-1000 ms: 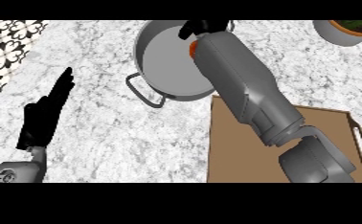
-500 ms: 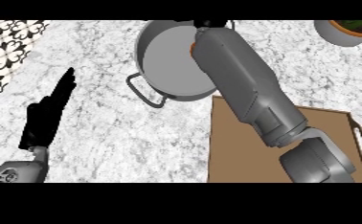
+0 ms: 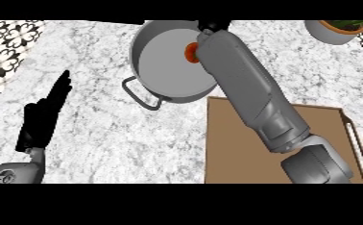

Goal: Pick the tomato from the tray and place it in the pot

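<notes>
The grey pot (image 3: 166, 63) stands at the back of the counter, with a handle toward me. The red tomato (image 3: 190, 52) shows inside it at the right, half hidden by my right forearm. That forearm stretches from the brown tray (image 3: 237, 159) across the pot. My right hand (image 3: 213, 25) is only a black bit at the pot's far rim, beyond the tomato. At the left edge my left hand (image 3: 41, 118) rests open, fingers pointing up, far from the pot.
A plant pot (image 3: 332, 31) stands at the back right corner. A black-and-white patterned surface (image 3: 16, 43) borders the counter at the far left. The tray has a handle (image 3: 352, 135) on its right side.
My right arm has shifted slightly to the right over the pot, and less of the hand shows. The tomato stays in the same spot in the pot. The left hand is still.
</notes>
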